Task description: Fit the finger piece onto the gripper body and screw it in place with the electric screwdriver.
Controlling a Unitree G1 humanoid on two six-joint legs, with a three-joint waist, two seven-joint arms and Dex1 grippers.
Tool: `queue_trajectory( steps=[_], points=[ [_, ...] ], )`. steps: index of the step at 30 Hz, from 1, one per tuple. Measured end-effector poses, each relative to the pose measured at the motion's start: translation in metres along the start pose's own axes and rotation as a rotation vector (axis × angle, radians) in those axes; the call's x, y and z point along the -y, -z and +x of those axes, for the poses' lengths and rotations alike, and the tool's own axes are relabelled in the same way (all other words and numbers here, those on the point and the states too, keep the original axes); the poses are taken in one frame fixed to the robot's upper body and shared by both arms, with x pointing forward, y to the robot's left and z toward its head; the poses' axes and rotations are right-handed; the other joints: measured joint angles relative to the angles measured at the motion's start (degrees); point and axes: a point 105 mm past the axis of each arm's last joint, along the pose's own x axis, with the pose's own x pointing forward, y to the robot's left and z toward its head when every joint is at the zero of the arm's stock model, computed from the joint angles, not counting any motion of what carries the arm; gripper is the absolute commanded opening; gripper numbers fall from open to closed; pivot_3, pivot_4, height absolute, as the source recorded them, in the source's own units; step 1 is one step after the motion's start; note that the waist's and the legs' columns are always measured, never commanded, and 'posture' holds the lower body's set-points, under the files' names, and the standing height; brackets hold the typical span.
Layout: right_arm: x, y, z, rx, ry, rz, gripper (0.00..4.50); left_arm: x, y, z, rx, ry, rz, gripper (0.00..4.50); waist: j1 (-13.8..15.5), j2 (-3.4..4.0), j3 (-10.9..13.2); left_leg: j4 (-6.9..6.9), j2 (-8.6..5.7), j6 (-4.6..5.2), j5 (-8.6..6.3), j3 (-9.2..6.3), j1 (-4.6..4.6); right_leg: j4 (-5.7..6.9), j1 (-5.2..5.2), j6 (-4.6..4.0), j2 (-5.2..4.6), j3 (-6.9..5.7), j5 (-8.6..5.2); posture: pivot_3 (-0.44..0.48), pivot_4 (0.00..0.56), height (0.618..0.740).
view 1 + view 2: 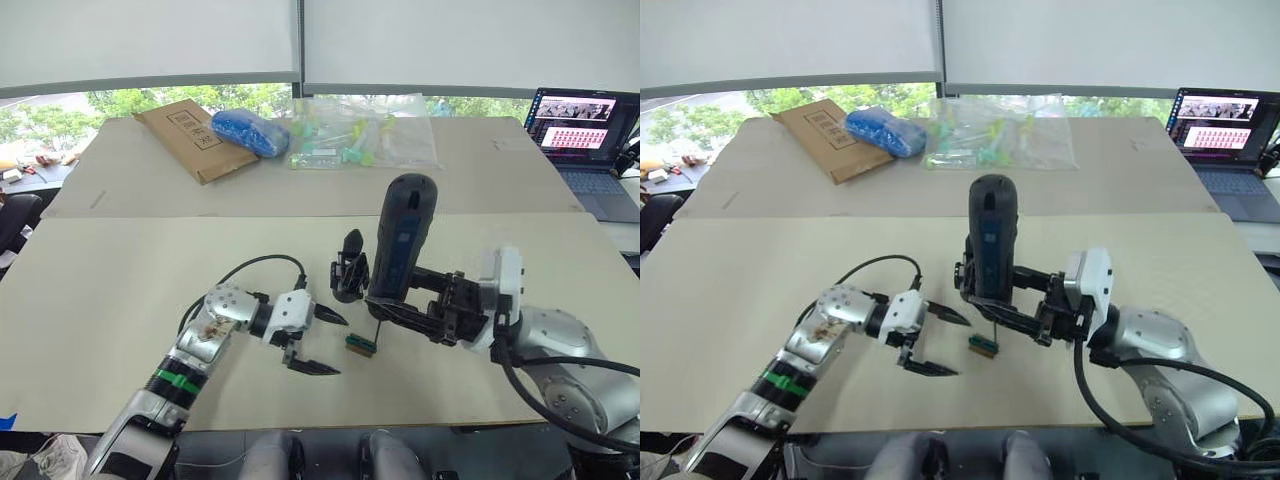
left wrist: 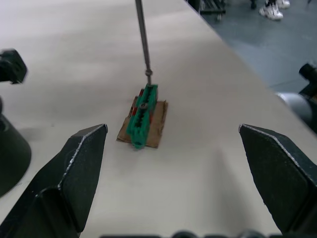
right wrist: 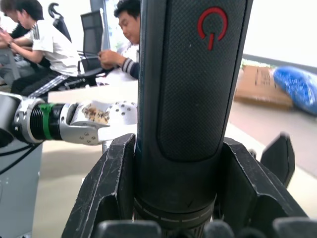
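Note:
My right gripper (image 1: 388, 300) is shut on the electric screwdriver (image 1: 402, 235), a thick black cylinder held nearly upright. Its thin metal bit (image 2: 142, 34) points down onto a small green-topped block (image 1: 361, 345) on the table. The gripper body (image 1: 348, 268), black with an upright pointed finger, stands just left of the screwdriver, partly hidden behind it. My left gripper (image 1: 338, 347) is open, hovering low beside the green block (image 2: 143, 116) with nothing between its fingers. The screwdriver's barrel with a red power symbol (image 3: 188, 99) sits between my right fingers. The finger piece as a loose part is out of view.
At the back of the table lie a cardboard box (image 1: 190, 140), a blue bag (image 1: 250, 132) and a clear plastic bag of green parts (image 1: 360, 135). A laptop (image 1: 585, 130) stands at the far right. People sit at a desk (image 3: 39, 39) beyond my left arm.

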Motion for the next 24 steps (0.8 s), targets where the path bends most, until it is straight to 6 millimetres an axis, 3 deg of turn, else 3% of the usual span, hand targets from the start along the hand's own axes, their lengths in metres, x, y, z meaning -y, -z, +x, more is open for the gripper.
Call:
queue_trajectory(
  steps=[9,17,21,24],
  points=[
    [0.001,-0.045,0.011,0.048,-0.140,-0.004,1.88,-0.009,-0.004,-0.022,0.026,-0.142,-0.081,4.50,-0.07,0.00,0.00,0.00,0.00,0.04,-0.02,0.00,-0.01,-0.01,0.00,0.00,-0.01,-0.01,0.00,0.000,0.150,0.740],
    [0.021,-0.085,0.027,0.086,-0.249,0.048,1.88,-0.014,-0.003,-0.025,0.023,-0.189,-0.087,4.50,-0.12,0.00,0.00,-0.04,0.00,0.04,-0.03,0.02,-0.03,0.02,-0.02,-0.01,-0.01,-0.02,0.01,0.000,0.150,0.740],
    [0.043,-0.119,0.054,0.169,-0.291,0.100,1.88,-0.021,-0.002,-0.031,0.019,-0.237,-0.081,4.50,-0.60,0.00,0.00,-0.07,0.04,0.04,-0.02,0.13,-0.05,0.11,-0.12,-0.03,0.00,0.01,0.02,0.000,0.150,0.740],
    [0.051,-0.126,0.069,0.191,-0.314,0.124,1.88,-0.023,0.003,-0.034,0.014,-0.254,-0.101,4.50,-0.44,0.00,0.00,-0.10,0.03,0.05,-0.02,0.10,-0.14,0.16,-0.11,-0.03,0.00,-0.08,0.03,0.000,0.150,0.740]
  ],
)
